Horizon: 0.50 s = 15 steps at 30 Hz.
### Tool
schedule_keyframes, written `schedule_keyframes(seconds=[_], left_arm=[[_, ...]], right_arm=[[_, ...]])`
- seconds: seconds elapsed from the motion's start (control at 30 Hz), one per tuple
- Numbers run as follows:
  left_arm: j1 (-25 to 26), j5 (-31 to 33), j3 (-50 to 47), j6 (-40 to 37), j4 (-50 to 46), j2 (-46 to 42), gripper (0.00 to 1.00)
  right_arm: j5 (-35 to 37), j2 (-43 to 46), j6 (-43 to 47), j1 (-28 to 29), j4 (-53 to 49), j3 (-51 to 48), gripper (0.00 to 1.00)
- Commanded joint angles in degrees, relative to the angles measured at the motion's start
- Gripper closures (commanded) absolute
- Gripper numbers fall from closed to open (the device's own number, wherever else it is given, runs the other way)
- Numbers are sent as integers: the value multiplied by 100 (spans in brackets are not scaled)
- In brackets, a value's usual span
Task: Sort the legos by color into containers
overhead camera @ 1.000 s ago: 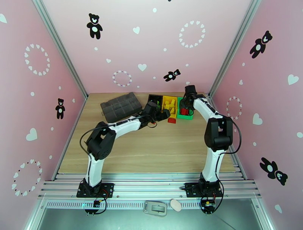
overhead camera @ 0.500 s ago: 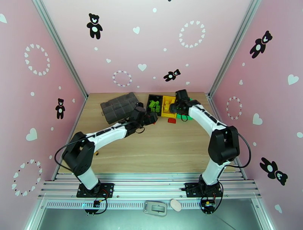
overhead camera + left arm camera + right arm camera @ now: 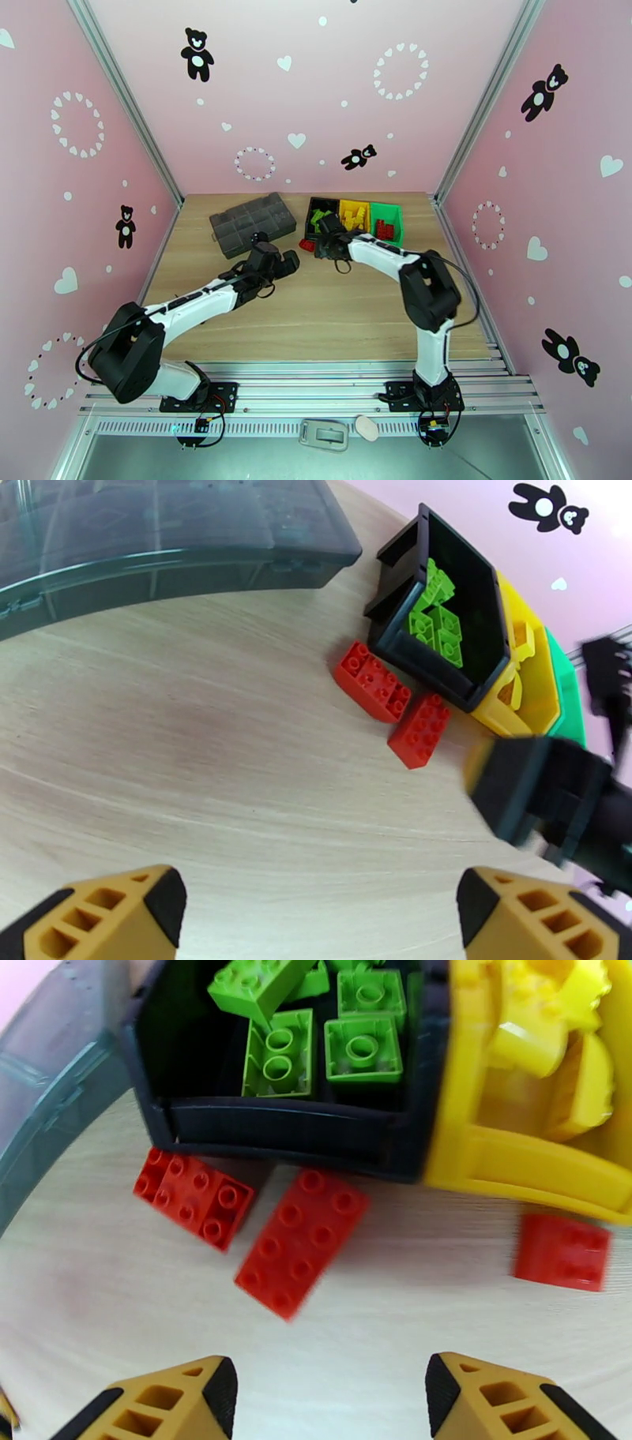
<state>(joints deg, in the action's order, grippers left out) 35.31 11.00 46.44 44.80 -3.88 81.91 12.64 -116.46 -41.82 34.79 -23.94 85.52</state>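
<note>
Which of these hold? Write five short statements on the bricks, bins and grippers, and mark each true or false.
1. Green bricks lie in the black bin. True.
2. The right gripper holds a red brick. False: it is open and empty over the table.
3. Three red bricks lie loose on the table. True.
4. The yellow bin is empty. False: yellow bricks lie in it.
5. The left gripper is open. True.

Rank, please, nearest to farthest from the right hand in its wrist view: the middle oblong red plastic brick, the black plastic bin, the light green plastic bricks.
1. Middle red brick, just ahead of the right hand.
2. Black bin, behind it.
3. Green bricks, inside that bin.
</note>
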Motion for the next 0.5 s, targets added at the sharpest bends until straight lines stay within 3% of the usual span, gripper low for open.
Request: schedule_keyframes(seconds=[0.0, 0.2, 0.47], left_arm=[[-37, 132, -229, -14, 41, -259, 3], [-94, 46, -410, -80, 105, -419, 2], [-142, -70, -497, -96, 187, -426, 2]], right_arm=[[474, -309, -625, 80, -183, 428, 33], [804, -630, -838, 156, -312, 718, 33], [707, -1120, -906, 163, -425, 1183, 33]])
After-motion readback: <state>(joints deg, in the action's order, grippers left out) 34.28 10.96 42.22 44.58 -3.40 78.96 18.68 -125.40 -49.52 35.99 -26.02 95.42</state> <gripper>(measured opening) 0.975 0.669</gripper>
